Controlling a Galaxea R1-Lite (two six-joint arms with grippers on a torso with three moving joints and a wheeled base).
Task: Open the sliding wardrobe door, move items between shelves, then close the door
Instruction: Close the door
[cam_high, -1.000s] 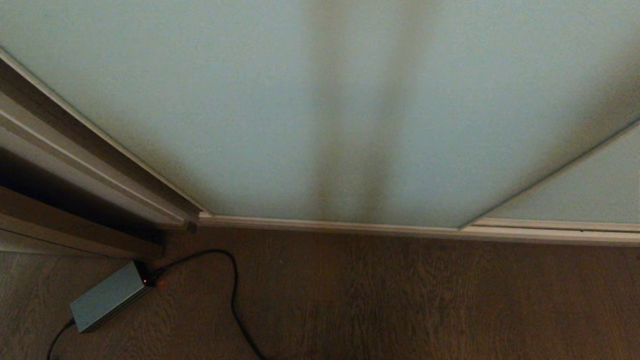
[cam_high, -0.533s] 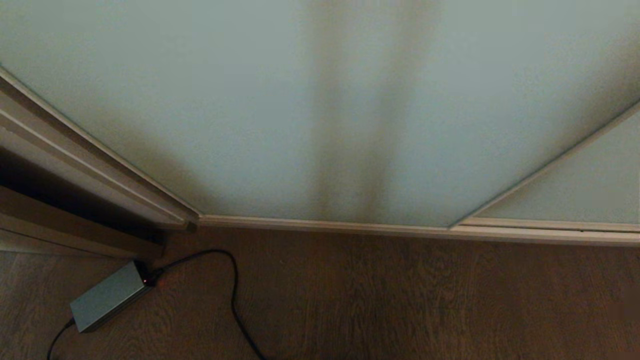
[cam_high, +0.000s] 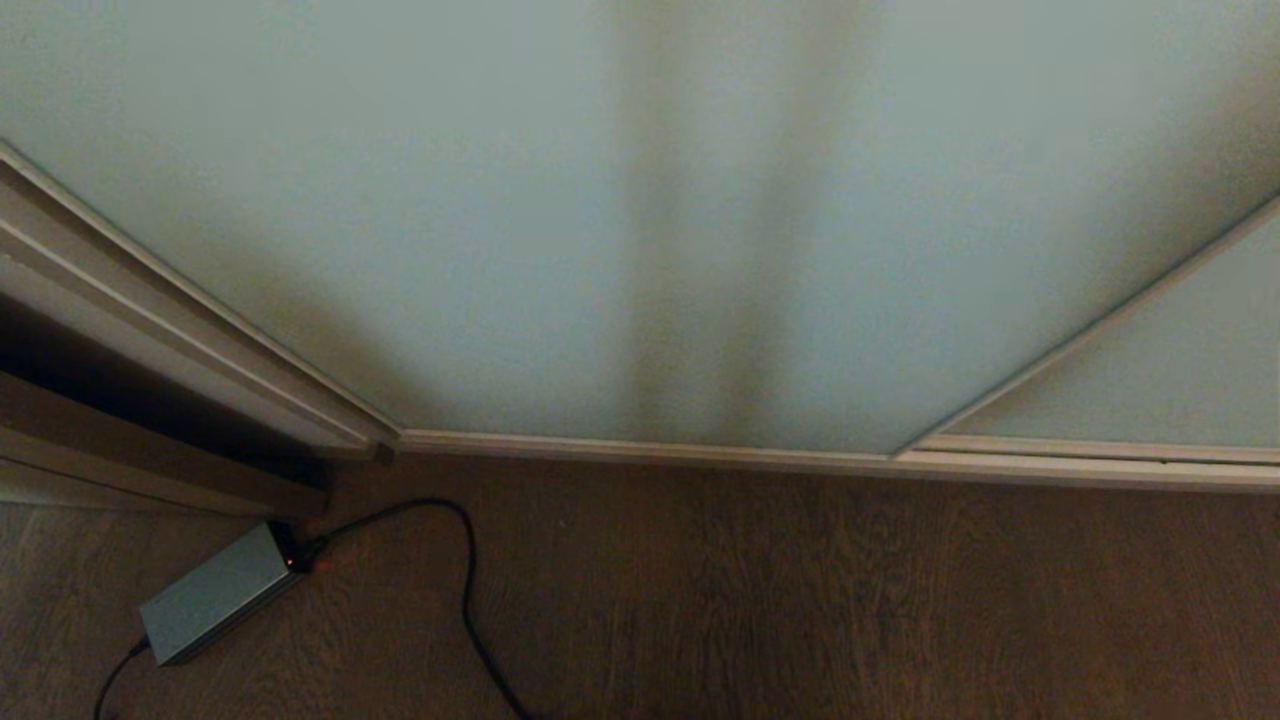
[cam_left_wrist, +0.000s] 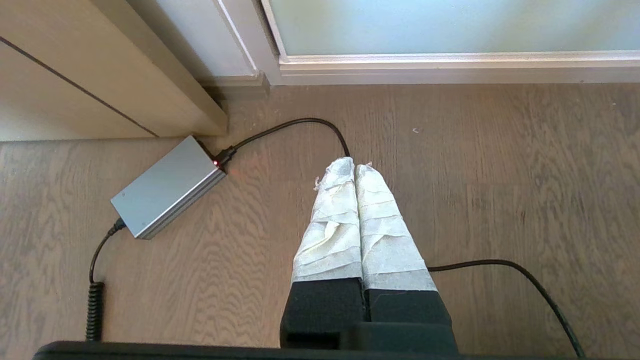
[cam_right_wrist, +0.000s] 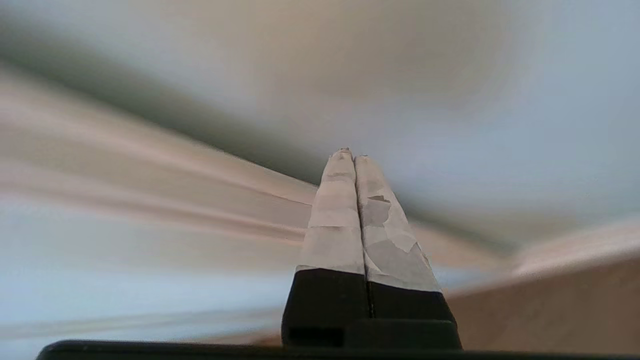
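Sliding wardrobe door closed. Right end effector pinched shut, empty, near the glass; left end effector likewise, parked over floor. Probably final step or start; next needs door-edge check.

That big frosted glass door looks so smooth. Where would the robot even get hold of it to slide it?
Probably not by pinching. The sliding wardrobe door shows no handle, only flat glass in a slim frame. The best purchase looks like its upright frame edge on the robot's right, where it overlaps the other panel: press fingertips against that edge from the right and push sideways. The right gripper is shut, which suits pushing.
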